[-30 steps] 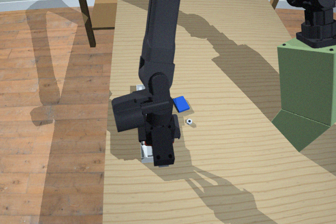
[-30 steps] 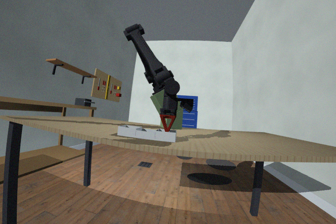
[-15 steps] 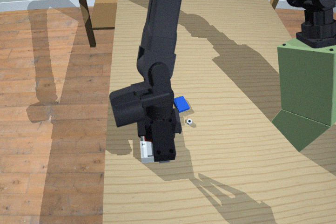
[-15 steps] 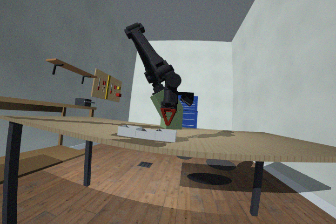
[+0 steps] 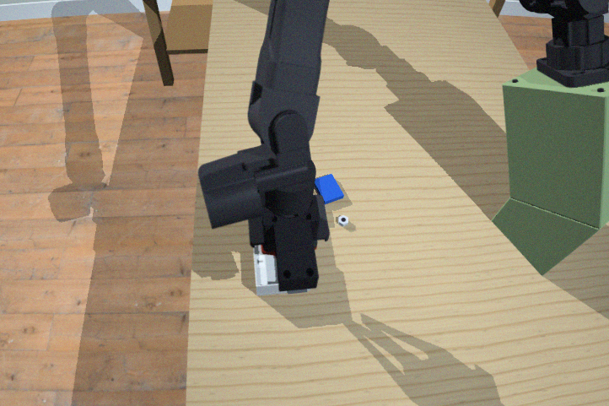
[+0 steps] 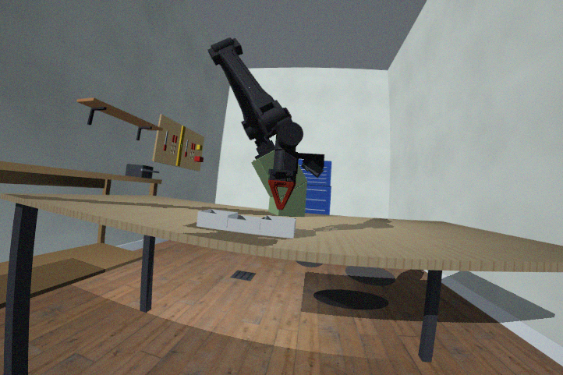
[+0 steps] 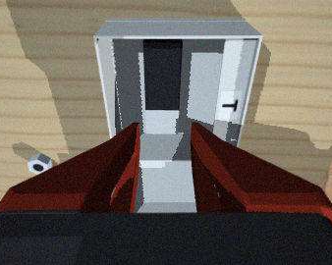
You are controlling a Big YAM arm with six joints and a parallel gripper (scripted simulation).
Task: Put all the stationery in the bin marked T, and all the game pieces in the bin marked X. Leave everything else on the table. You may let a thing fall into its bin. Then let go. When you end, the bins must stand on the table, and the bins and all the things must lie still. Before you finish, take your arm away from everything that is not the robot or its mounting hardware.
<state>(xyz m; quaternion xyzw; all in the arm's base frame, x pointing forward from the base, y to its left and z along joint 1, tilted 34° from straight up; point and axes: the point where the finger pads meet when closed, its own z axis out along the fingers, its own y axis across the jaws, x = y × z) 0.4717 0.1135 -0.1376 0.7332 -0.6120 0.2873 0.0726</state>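
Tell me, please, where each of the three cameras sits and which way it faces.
Top: high over the wooden table, looking down on the black arm, blue flat block and small hex nut.
Exterior: low beside the table, looking across at the grey bins and the whole arm.
Wrist: on the gripper, looking down past its red fingers into the bin marked T.
Top and wrist share the nut.

The dark arm (image 6: 254, 97) leans down over the wooden surface (image 6: 386, 243), its red gripper (image 6: 279, 198) hanging just above a row of three grey bins (image 6: 245, 224), jaws partly parted with nothing between them. Behind it stand a green pedestal (image 6: 291, 202) and a blue cabinet (image 6: 320, 193).
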